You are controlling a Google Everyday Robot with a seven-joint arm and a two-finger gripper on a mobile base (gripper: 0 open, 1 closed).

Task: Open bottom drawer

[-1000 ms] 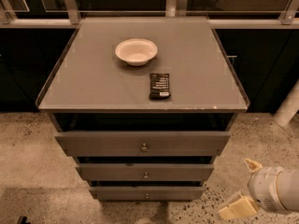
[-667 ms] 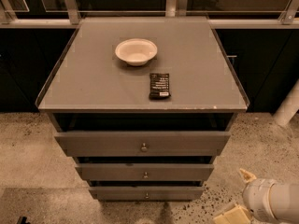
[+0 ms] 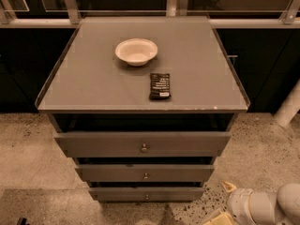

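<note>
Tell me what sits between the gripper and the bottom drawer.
Nothing stands there. In the camera view only speckled floor separates the gripper, low at the right, from the bottom drawer.

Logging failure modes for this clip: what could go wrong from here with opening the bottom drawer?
1. The gripper sits low, right of the cabinet, away from the small knob of the bottom drawer; its jaws could miss or slip off it.
2. The middle drawer sits just above, so its knob might be grabbed instead.
3. A hard tug could jolt the bowl and dark packet on top.
</note>
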